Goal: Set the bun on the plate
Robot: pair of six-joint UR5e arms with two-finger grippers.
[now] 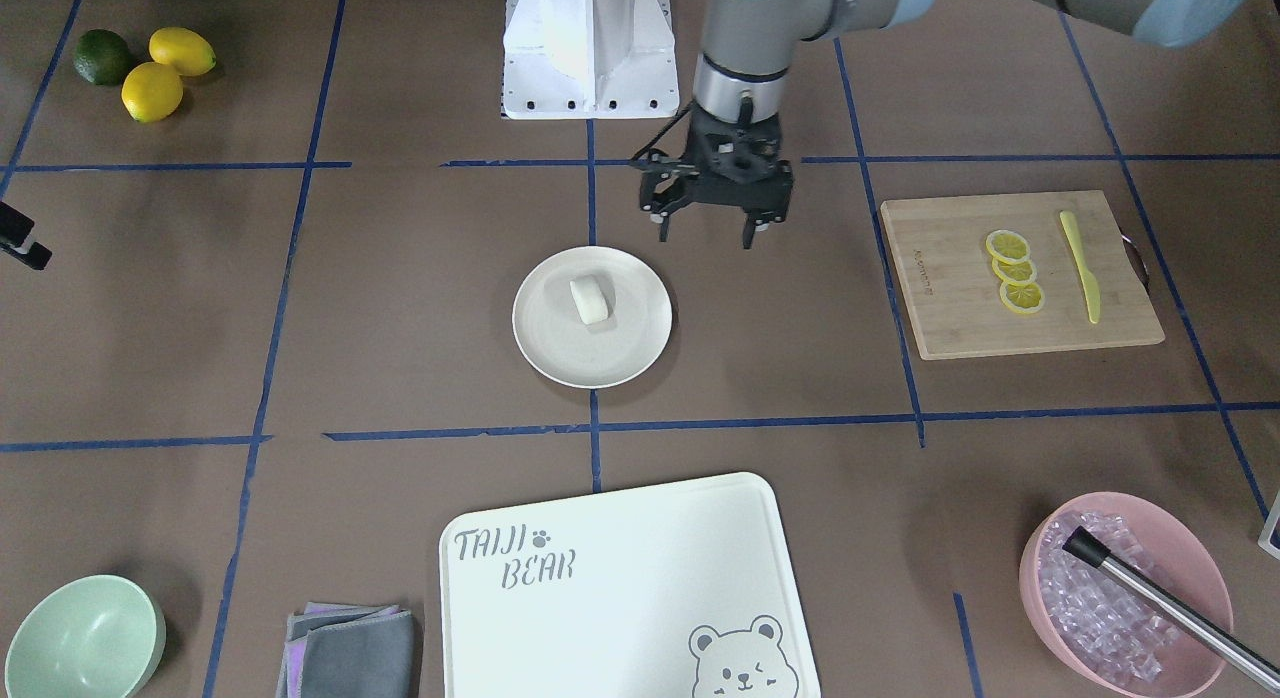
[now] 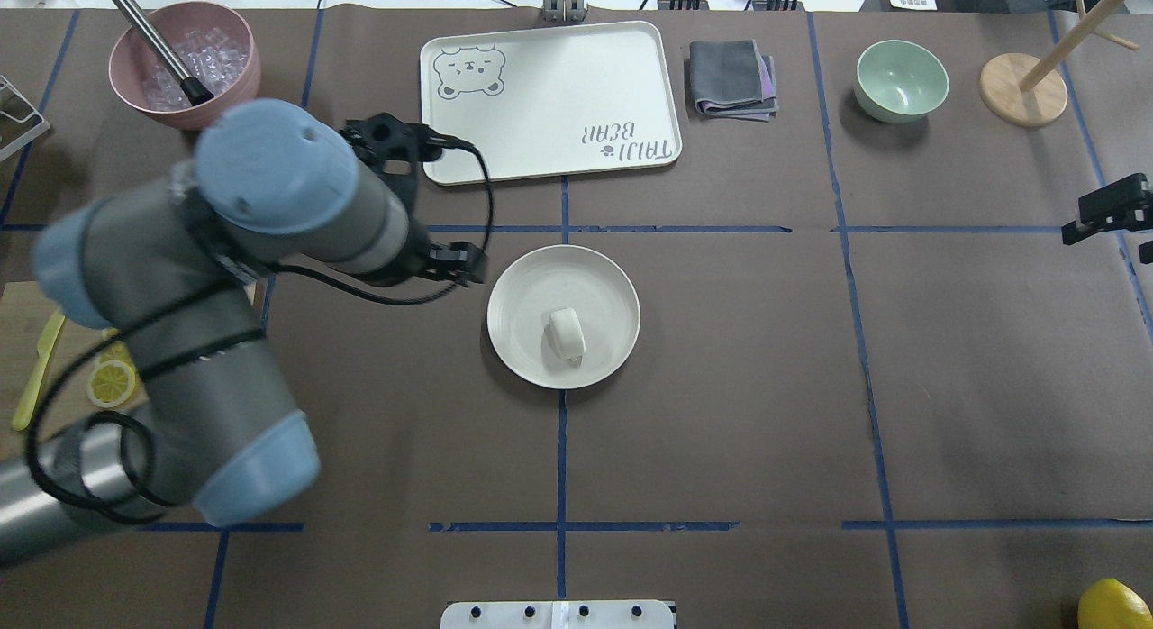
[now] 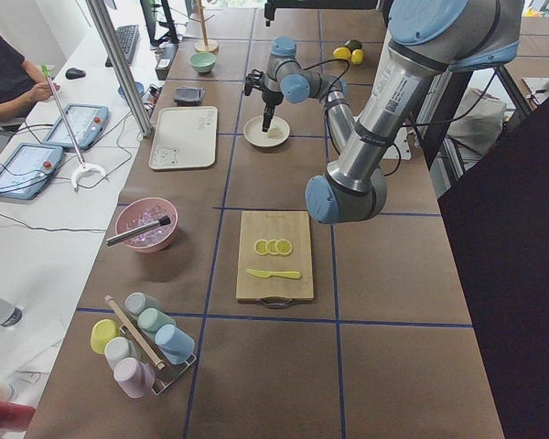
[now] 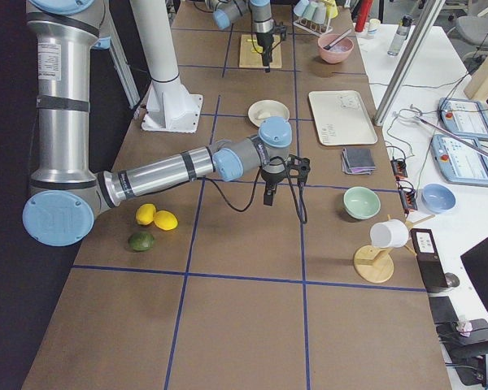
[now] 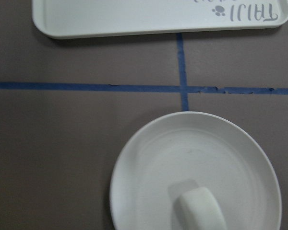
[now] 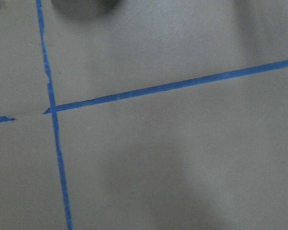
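A robotics lab: table [image 1: 400, 328] papered brown and gridded with blue tape [image 1: 760, 421], two robot arms [image 3: 375, 110], teach pendants [image 3: 18, 169] and a keyboard [image 3: 128, 41] on a side desk [image 3: 37, 238].

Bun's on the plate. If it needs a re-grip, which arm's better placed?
Left. Its gripper hangs open right beside the plate, and the bun lies near the plate's middle. The right gripper is much farther from it.
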